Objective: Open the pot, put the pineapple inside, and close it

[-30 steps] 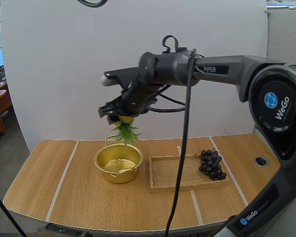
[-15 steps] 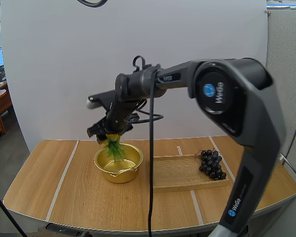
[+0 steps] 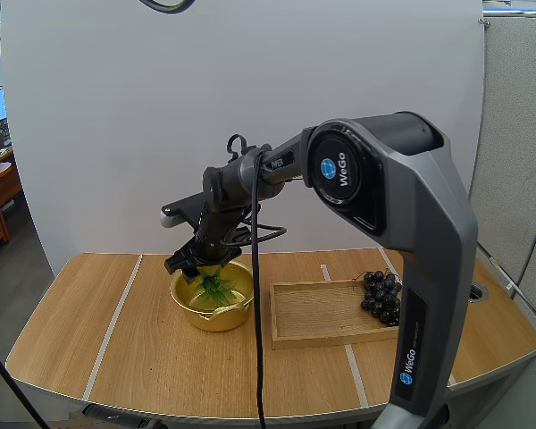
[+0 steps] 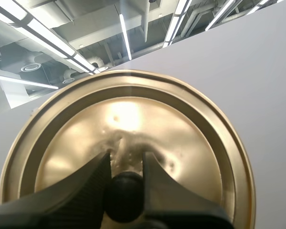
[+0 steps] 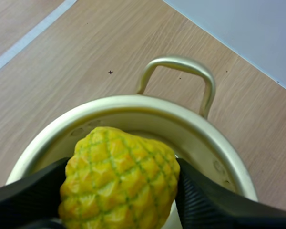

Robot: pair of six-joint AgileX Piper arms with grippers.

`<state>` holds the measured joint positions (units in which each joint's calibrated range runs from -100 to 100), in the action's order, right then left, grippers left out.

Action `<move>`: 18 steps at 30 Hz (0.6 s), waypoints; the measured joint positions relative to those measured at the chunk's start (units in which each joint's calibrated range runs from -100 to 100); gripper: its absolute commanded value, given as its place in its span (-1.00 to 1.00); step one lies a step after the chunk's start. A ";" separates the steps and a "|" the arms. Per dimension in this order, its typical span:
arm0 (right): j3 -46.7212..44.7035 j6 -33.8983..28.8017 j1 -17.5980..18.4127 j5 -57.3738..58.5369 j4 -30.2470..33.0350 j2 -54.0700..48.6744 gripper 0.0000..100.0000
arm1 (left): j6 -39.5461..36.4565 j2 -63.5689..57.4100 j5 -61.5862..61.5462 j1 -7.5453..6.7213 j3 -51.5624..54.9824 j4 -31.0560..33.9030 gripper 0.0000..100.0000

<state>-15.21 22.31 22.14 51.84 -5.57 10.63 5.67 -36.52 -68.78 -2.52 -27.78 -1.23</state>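
**Right arm** (image 3: 375, 179): moulded shell, dark grey, matt. Broad rounded shoulder housing that narrows to a slim tubular forearm, with bulbous joint housings between the links.

**Markings:** round blue badge (image 3: 329, 167) with a white globe emblem and "WeGo" in white beside it. A smaller blue badge with the same "WeGo" lettering (image 3: 407, 368) sits on the lower link. Small white lettering on the forearm, too small to read.

**Right hand** (image 3: 196, 264): black, with two broad fingers (image 5: 209, 205) whose inner faces are finely ribbed.

**Left hand** (image 4: 126, 160): black, matt. Two fingers (image 4: 81, 186) tapering to blunt tips, inner faces ribbed.
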 measured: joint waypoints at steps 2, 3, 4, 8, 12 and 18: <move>0.00 -0.10 0.00 -0.18 0.00 1.13 -1.00 | 0.00 0.00 0.00 0.00 0.00 0.00 -1.00; 0.00 -0.10 0.00 -0.18 0.00 1.46 -1.00 | 0.00 0.00 0.00 0.00 0.00 0.00 -1.00; 0.11 -0.10 0.00 -0.63 0.00 2.12 -1.00 | 0.00 0.00 0.00 0.00 0.00 0.00 -1.00; 0.11 -0.10 0.00 -1.72 0.00 3.54 -1.00 | 0.00 0.00 0.00 0.00 0.00 0.00 -1.00; 0.42 -0.10 0.00 -3.50 0.24 4.90 -1.00 | 0.00 0.00 0.00 0.00 0.00 0.00 -1.00; 0.57 -0.10 0.00 -5.75 0.65 5.35 -1.00 | 0.00 0.00 0.00 0.00 0.00 0.00 -1.00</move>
<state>-14.63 22.22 22.14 46.09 -4.92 15.98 5.67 -36.52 -68.78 -2.52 -27.78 -1.23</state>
